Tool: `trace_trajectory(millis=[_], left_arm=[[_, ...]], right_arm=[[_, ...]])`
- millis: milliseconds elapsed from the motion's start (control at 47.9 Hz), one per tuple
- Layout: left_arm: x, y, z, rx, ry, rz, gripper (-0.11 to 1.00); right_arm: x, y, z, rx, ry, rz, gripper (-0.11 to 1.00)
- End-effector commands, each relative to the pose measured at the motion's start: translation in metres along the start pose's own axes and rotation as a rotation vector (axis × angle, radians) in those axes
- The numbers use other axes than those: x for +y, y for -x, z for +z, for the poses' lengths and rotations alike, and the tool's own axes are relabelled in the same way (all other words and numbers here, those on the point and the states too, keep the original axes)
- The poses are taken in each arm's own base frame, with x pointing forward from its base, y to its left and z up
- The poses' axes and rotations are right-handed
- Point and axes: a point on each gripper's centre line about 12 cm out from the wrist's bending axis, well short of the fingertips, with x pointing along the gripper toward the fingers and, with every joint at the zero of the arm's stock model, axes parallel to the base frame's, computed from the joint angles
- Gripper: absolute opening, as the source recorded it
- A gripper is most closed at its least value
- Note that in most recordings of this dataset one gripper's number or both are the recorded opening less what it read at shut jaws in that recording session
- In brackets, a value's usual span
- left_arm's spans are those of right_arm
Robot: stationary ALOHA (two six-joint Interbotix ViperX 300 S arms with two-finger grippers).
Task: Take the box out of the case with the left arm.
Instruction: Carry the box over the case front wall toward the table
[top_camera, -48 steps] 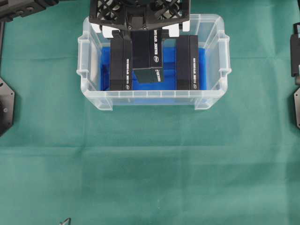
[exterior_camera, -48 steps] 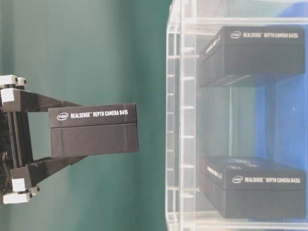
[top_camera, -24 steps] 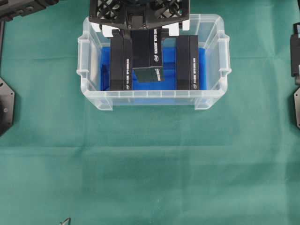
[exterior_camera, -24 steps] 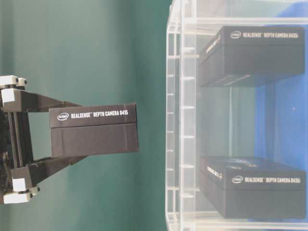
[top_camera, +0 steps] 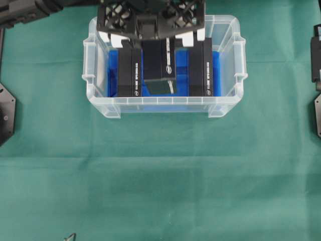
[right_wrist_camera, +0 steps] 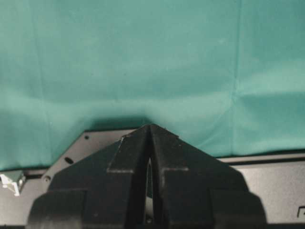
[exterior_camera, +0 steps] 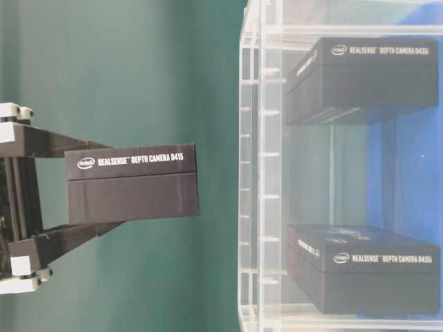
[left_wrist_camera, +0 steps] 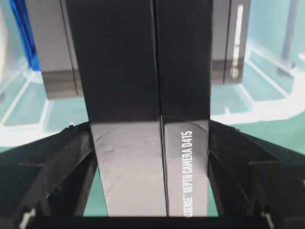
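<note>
Left hand (top_camera: 152,37): black openwork head with white blocks, at 12 o'clock of the overhead view, above the far wall of the case; its two black fingers (left_wrist_camera: 57,162) are clamped on the sides of the box.
Held box (top_camera: 159,66): black rectangular cardboard box with white lettering, lifted clear above the case; in the table-level view it (exterior_camera: 131,183) sits between the two fingers, outside the clear wall and not touching it.
Case (top_camera: 98,103): large clear plastic rectangular tub with rimmed edges and a bright blue lining, on the desk toward 12 o'clock of the overhead view.
Left box: one black box standing at 9 o'clock inside the case.
Right box: one black box standing at 3 o'clock inside the case, well apart from the left box, with a gap between them under the held box.
Desk (top_camera: 160,175): covered by a green cloth.
Right hand (right_wrist_camera: 150,191): black fingers together, over a grey base plate (right_wrist_camera: 281,191) and the green cloth.
</note>
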Motion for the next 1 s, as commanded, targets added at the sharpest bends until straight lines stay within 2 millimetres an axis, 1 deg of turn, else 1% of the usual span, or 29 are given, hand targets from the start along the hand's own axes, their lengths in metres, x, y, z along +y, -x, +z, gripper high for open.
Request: trace_trajectory(millis=[0, 125, 334, 564, 814, 898, 981], left_arm=[[0.003, 0.029, -0.013, -0.006, -0.011, -0.071, 0.62], [0.000, 0.030, -0.034, 0.008, -0.019, -0.074, 0.62], [-0.002, 0.031, -0.083, 0.039, -0.033, -0.074, 0.62], [0.000, 0.035, -0.127, 0.067, -0.017, -0.075, 0.62], [0.001, 0.039, -0.161, 0.090, -0.019, -0.085, 0.62], [0.002, 0.040, -0.167, 0.094, -0.024, -0.085, 0.62], [0.002, 0.039, -0.168, 0.088, -0.027, -0.085, 0.62]], right_arm=[[0.000, 0.003, 0.002, -0.015, -0.002, 0.001, 0.02], [0.000, 0.003, 0.002, -0.015, -0.002, 0.001, 0.02], [0.000, 0.003, 0.002, -0.015, -0.002, 0.001, 0.02], [-0.001, 0.003, 0.002, -0.017, 0.000, -0.007, 0.02], [-0.001, 0.003, 0.002, -0.017, -0.002, -0.007, 0.02], [-0.001, 0.004, 0.002, -0.015, -0.002, -0.007, 0.02], [-0.001, 0.004, 0.002, -0.015, -0.002, -0.007, 0.02]])
